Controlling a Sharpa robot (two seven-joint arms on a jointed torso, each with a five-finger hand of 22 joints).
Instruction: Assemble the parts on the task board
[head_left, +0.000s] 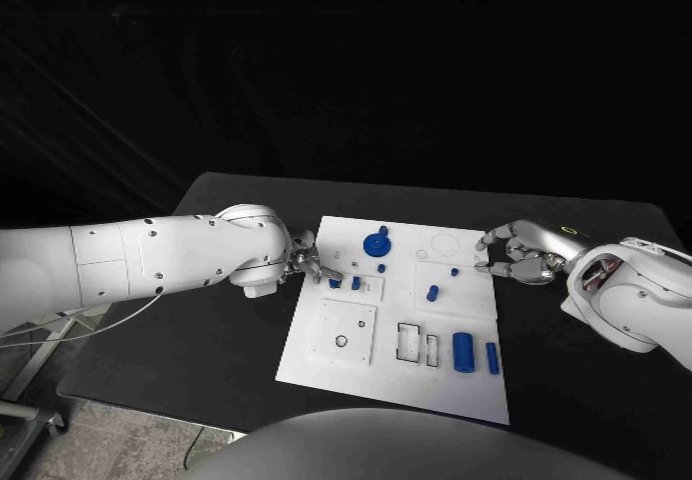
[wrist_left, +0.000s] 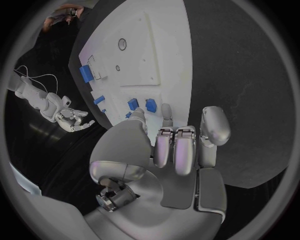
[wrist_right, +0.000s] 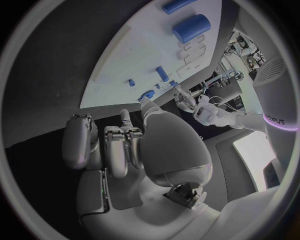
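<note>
The white task board (head_left: 325, 350) lies mid-table. On it are a blue round gear (head_left: 375, 243), two small blue pieces (head_left: 335, 283) near its left edge, a short peg (head_left: 433, 293), a tiny piece (head_left: 454, 271), a thick cylinder (head_left: 463, 352) and a slim bar (head_left: 492, 358). My left hand (head_left: 306, 262) reaches over the left edge, fingers stretched toward the two small pieces (wrist_left: 132, 104); it hovers above them without touching them. My right hand (head_left: 516, 255) hovers at the right edge with fingers loosely bent and nothing in them; the gear (wrist_right: 147, 94) shows beyond its thumb.
Rectangular slots (head_left: 410, 342) and a raised square plate with two round holes (head_left: 346, 328) mark the board's near half. Black tabletop (head_left: 202, 340) surrounds the board. My left forearm (head_left: 159, 255) lies across the table's left side.
</note>
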